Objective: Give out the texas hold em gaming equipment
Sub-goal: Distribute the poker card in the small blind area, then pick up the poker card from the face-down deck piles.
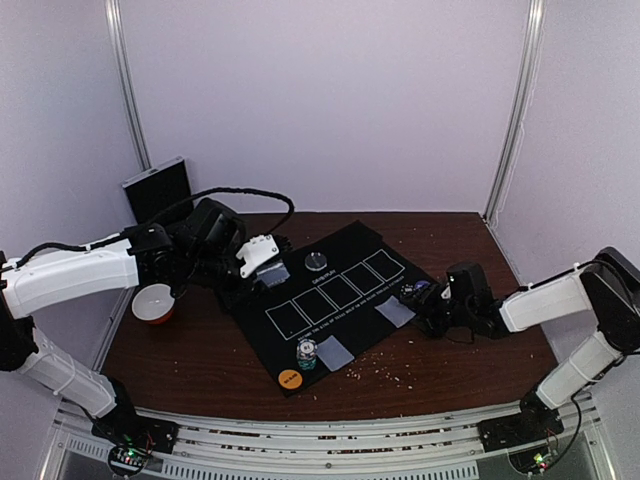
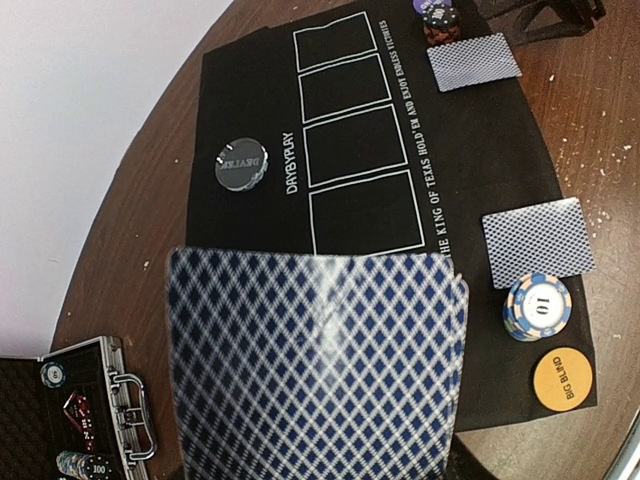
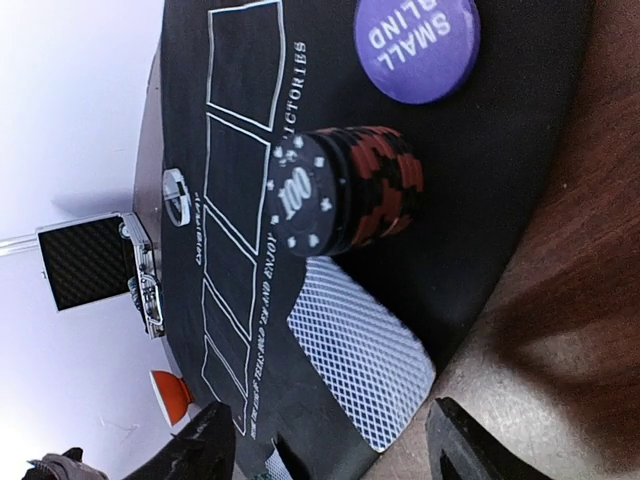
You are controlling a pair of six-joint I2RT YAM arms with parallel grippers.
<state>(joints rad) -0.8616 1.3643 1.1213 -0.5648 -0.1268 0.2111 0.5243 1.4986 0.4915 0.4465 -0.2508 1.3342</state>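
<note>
My left gripper [image 1: 266,268] is shut on a pack of blue-backed playing cards [image 2: 315,360] over the mat's far left corner; the cards hide its fingers. On the black mat [image 1: 345,262] lie two face-down cards [image 1: 395,311] [image 1: 335,352], the latter next to a blue-white chip stack [image 1: 306,352] and an orange "big blind" disc [image 1: 289,379]. A dealer disc [image 1: 316,261] lies further back. My right gripper [image 3: 330,460] is open and empty, beside the right-hand card [image 3: 362,350], next to a black-red chip stack [image 3: 345,192] and a purple "small blind" disc [image 3: 417,38].
A red-and-white bowl [image 1: 153,302] stands on the brown table left of the mat. An open silver case [image 2: 95,410] with more chips stands at the back left by the wall [image 1: 158,187]. Five white card outlines [image 1: 340,290] run across the mat.
</note>
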